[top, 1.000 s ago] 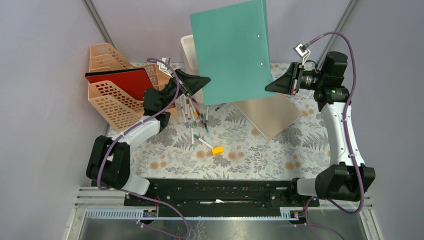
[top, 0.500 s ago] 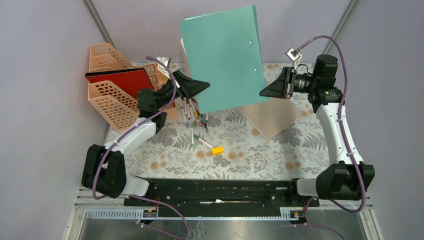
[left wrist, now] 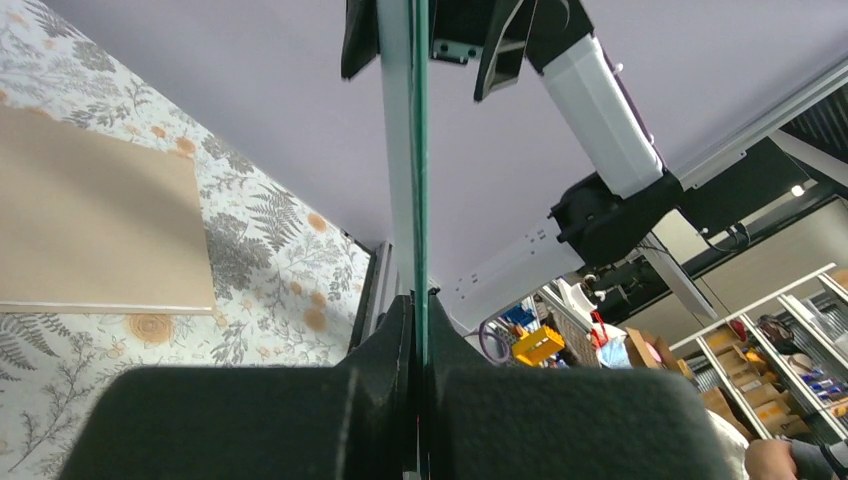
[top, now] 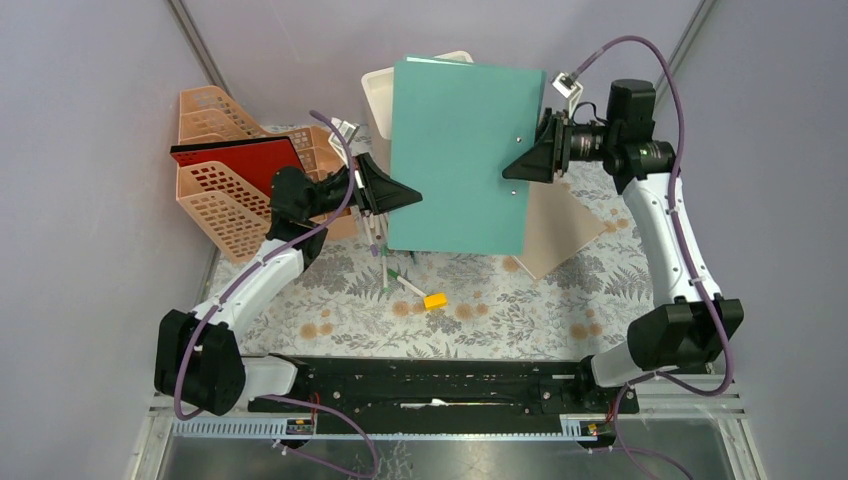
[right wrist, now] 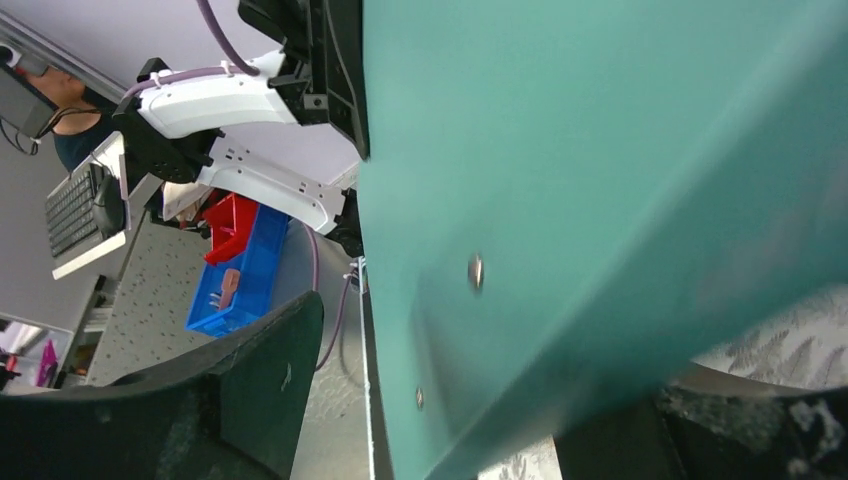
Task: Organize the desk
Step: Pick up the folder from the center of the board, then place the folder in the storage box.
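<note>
A teal folder [top: 460, 155] hangs in the air above the back of the desk [top: 500, 310]. My left gripper [top: 405, 195] is shut on the folder's left edge. In the left wrist view the folder [left wrist: 418, 150] shows edge-on, pinched between the black fingers [left wrist: 385, 340]. My right gripper [top: 515, 170] stands open around the folder's right edge. In the right wrist view its two fingers [right wrist: 255, 365] sit well apart on either side of the teal sheet [right wrist: 620, 160], and the left one is clear of it.
Peach mesh file racks [top: 225, 190] holding a red folder [top: 245, 160] stand at the back left. Several pens [top: 385, 235] and a yellow eraser [top: 434, 300] lie mid-desk. A tan board [top: 560, 225] lies under the folder. A white bin [top: 378, 90] is behind it.
My left gripper closed on the folder's left edge, then my right gripper opened off the right edge. The folder swung from tilted to nearly square.
</note>
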Robot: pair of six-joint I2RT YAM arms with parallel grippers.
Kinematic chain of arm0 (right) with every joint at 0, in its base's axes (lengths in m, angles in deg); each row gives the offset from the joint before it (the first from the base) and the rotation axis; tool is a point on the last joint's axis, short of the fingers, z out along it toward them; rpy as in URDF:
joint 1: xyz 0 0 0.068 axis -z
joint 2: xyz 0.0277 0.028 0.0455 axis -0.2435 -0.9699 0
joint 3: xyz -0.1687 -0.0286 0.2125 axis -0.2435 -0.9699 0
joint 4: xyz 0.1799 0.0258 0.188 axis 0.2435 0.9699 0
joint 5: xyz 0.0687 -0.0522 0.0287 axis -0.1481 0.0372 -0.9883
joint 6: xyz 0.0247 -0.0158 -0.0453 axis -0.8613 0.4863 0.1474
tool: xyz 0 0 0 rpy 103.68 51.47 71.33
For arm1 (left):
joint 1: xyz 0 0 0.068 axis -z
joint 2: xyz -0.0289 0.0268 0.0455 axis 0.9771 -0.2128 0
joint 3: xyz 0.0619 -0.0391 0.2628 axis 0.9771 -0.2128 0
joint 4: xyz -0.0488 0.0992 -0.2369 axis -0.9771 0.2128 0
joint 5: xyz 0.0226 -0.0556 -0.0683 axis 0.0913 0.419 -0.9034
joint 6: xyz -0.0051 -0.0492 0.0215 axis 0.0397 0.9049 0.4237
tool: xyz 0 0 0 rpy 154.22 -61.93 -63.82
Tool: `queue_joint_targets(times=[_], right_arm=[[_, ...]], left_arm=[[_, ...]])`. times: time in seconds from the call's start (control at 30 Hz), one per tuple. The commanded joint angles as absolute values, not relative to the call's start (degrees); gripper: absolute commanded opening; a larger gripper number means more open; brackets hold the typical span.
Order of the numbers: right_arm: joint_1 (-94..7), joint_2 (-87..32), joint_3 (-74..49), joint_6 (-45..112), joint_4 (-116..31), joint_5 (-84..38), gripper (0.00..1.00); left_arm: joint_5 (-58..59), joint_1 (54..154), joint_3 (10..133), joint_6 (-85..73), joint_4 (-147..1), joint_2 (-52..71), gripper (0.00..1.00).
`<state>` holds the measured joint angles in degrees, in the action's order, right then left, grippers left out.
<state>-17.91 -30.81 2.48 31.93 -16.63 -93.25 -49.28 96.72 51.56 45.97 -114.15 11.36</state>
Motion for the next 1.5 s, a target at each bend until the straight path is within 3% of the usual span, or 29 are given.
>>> queue_joint_targets(times=[0.0, 0.17, 0.27, 0.5, 0.6, 0.7, 0.77, 0.83, 0.97, 1.03, 1.17, 1.3, 1.47], right_arm=[[-20.0, -35.0, 12.3, 32.2, -16.1, -93.5, 0.82], [-20.2, -38.1, 19.1, 28.7, -17.4, -93.6, 0.78], [-20.2, -37.6, 17.6, 22.2, -24.5, -94.3, 0.70], [-20.3, -35.6, 9.8, -0.8, -55.6, -95.9, 0.55], [-20.6, -36.1, 7.8, -10.9, -66.9, -96.7, 0.40], [-20.9, -36.5, 6.3, -16.9, -73.9, -97.2, 0.03], [-20.9, -36.4, 5.8, -16.5, -73.7, -96.8, 0.00], [-20.9, -35.9, 6.3, -11.3, -69.6, -95.6, 0.00], [-21.5, -35.1, 13.6, 11.9, -40.9, -88.5, 0.00], [-22.0, -35.4, 16.3, 15.3, -37.8, -86.9, 0.00], [-23.2, -37.0, 19.0, 15.4, -37.3, -86.3, 0.00], [-25.9, -38.3, 23.2, 19.7, -33.3, -85.3, 0.00], [-32.1, -43.4, 35.9, 33.2, -20.0, -80.2, 0.00]], left_arm=[[-51.7, 96.1, 52.7, 45.5, -114.6, 14.6, 0.00], [-50.2, 95.2, 52.1, 41.1, -107.5, 16.7, 0.00], [-49.5, 94.6, 52.1, 38.9, -104.3, 17.6, 0.00], [-48.9, 93.7, 52.2, 35.9, -99.6, 18.7, 0.00], [-48.4, 93.6, 52.1, 35.4, -98.6, 19.0, 0.00], [-47.5, 93.4, 52.3, 34.7, -97.4, 19.3, 0.00], [-45.8, 93.0, 53.1, 32.5, -93.8, 20.2, 0.00], [-42.2, 92.7, 54.9, 27.3, -85.6, 21.7, 0.16], [-33.9, 92.4, 57.5, 18.3, -72.8, 27.1, 0.50], [-28.3, 92.3, 59.1, 14.5, -67.9, 30.2, 0.70], [-13.7, 92.3, 61.6, 6.2, -61.1, 37.1, 0.98], [-0.2, 92.3, 64.4, 0.8, -55.9, 42.2, 0.99], [7.2, 92.3, 69.2, -1.0, -51.9, 44.3, 0.99]])
